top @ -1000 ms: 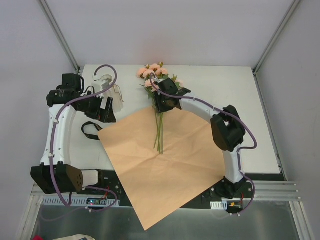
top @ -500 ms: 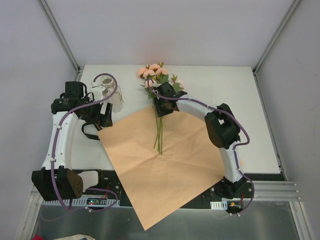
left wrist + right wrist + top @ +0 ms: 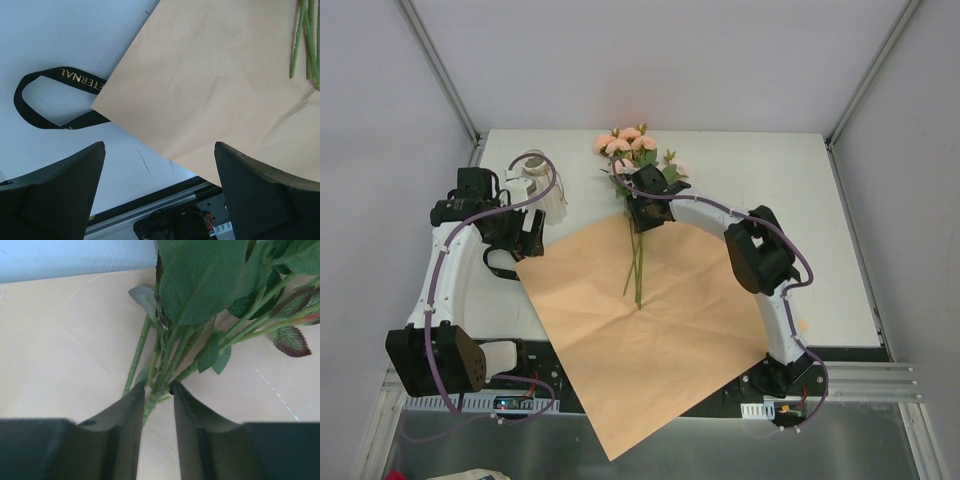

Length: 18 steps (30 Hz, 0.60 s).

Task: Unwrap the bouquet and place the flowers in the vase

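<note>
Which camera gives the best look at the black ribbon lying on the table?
Left wrist view: the black ribbon lies as an open loop, gold lettering visible, its ends under the paper. The top view shows only a small dark loop at the paper's left corner. The right wrist view misses it.

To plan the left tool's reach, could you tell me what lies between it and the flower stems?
Only bare tan paper lies between the left tool and the stems; the left wrist view shows it.
</note>
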### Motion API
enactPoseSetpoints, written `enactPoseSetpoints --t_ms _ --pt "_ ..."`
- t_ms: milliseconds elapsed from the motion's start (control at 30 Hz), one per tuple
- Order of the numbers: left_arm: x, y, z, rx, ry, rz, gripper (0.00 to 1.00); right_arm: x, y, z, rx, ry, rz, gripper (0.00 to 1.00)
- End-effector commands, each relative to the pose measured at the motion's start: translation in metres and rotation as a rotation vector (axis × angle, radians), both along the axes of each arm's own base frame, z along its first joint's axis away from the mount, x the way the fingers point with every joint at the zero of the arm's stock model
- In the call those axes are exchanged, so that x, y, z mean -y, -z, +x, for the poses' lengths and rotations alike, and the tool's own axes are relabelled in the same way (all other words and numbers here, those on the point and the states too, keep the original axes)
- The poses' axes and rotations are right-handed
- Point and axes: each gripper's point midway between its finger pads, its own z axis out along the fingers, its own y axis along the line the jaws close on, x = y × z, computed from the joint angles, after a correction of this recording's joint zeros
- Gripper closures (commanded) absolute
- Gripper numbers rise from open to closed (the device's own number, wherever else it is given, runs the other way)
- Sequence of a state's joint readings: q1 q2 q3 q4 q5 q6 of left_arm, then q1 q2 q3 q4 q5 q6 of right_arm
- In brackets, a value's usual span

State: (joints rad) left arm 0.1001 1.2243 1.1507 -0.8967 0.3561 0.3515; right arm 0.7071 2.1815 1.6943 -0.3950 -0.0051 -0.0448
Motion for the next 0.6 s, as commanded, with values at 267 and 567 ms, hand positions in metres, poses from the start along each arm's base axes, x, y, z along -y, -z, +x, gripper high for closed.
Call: enactPoseSetpoints --t_ms 267,567 --pt "-0.006 0.011 0.002 0.001 -0.019 0.017 0.10 0.008 -0.040 0.009 0.094 0.047 -0.003 0.99" --pt "-0.006 0.002 0.018 -0.006 -0.105 -0.091 0.09 0.011 -0.169 0.001 0.315 0.076 0.244 0.99"
